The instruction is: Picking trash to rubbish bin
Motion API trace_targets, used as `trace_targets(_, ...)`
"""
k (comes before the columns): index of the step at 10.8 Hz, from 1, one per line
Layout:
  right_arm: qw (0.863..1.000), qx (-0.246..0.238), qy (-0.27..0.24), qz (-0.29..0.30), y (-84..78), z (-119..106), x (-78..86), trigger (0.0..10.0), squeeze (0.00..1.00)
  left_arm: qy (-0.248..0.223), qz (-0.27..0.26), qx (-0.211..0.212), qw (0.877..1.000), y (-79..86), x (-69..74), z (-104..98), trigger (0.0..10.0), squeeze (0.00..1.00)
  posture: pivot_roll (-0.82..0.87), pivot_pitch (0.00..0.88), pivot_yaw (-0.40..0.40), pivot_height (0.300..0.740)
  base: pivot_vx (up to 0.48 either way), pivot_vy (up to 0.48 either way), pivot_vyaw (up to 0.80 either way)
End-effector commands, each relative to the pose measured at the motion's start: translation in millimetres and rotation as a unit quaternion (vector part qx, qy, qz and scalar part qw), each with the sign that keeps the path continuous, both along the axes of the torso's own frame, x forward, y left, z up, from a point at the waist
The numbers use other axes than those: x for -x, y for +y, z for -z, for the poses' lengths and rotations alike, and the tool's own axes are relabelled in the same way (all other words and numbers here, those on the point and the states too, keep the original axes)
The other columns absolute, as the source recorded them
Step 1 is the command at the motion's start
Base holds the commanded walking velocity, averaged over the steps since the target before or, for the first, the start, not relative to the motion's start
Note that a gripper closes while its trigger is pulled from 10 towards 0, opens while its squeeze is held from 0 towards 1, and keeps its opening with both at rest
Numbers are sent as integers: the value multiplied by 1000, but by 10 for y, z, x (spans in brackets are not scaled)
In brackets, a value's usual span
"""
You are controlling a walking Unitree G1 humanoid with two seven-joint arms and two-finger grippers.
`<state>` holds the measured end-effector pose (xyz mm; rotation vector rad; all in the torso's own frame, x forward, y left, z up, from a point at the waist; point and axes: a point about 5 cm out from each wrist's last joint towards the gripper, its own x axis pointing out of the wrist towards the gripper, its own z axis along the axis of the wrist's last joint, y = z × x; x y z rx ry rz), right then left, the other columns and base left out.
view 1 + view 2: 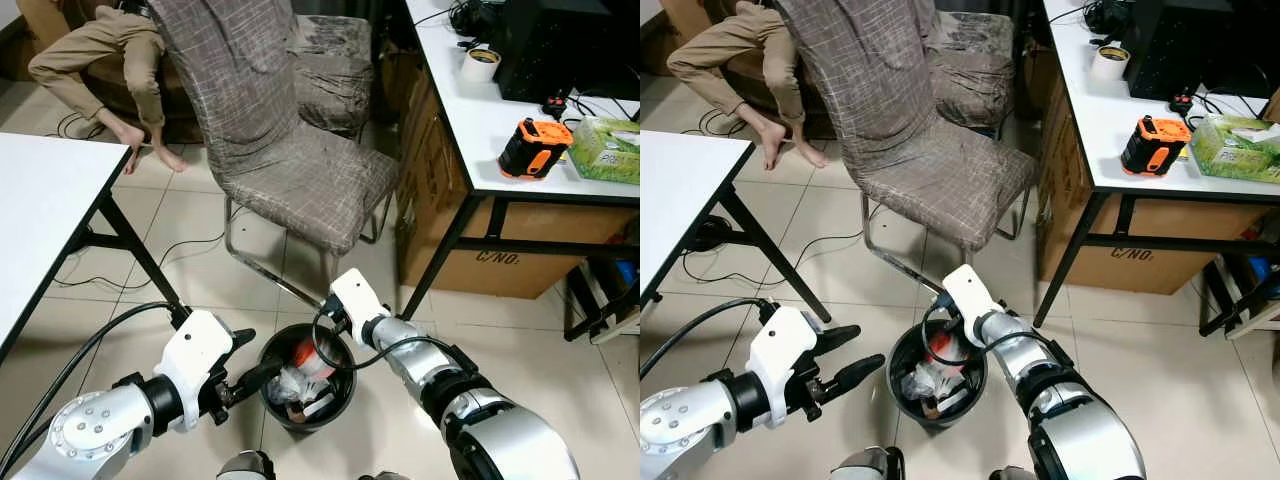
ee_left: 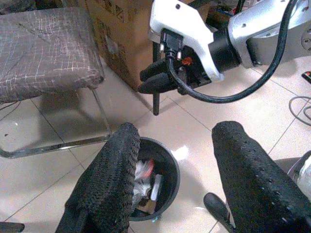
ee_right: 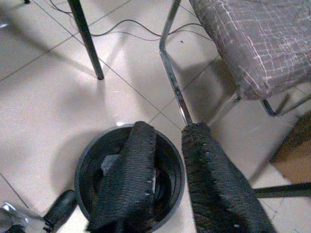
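Fabric-covered chair (image 1: 290, 150): beyond both grippers.

Black rubbish bin (image 1: 345, 398): between the grippers, directly below the right one, already holding mixed trash (image 1: 300, 385).

Right gripper (image 3: 167, 162): over the bin mouth, fingers slightly apart, holding nothing; drop appears done.

Left gripper (image 1: 845, 360): just beside the bin rim, fingers wide apart, empty.

Remaining: no loose trash visible on the floor; the task looks near its end.

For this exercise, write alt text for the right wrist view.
The right pincer hangs open above a black rubbish bin on pale floor tiles, with a chrome-legged fabric chair beyond it.
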<state>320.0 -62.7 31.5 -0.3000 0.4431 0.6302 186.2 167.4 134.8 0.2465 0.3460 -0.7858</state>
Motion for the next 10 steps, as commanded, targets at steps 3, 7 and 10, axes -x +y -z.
trace_targets(3, 1000, -5, -3, 12, -53, 20, 8, 10000, 1000, -13, -57, 1, 998, -25, -89, 47, 10000, 0, 178, 126, -35, 740, 0, 0, 0)
trace_targets(7, 985, -112, -83, 103, -333, -26, 256, 10000, 0, -37, -222, 19, 974, -172, -431, 382, 10000, 0, 64, 53, -20, 740, 0, 0, 0)
trace_targets(10, 979, -98, -92, 152, -559, -119, 805, 10000, 0, -37, -226, 23, 973, -203, -454, 410, 10000, 0, -6, 38, 2, 740, 0, 0, 0)
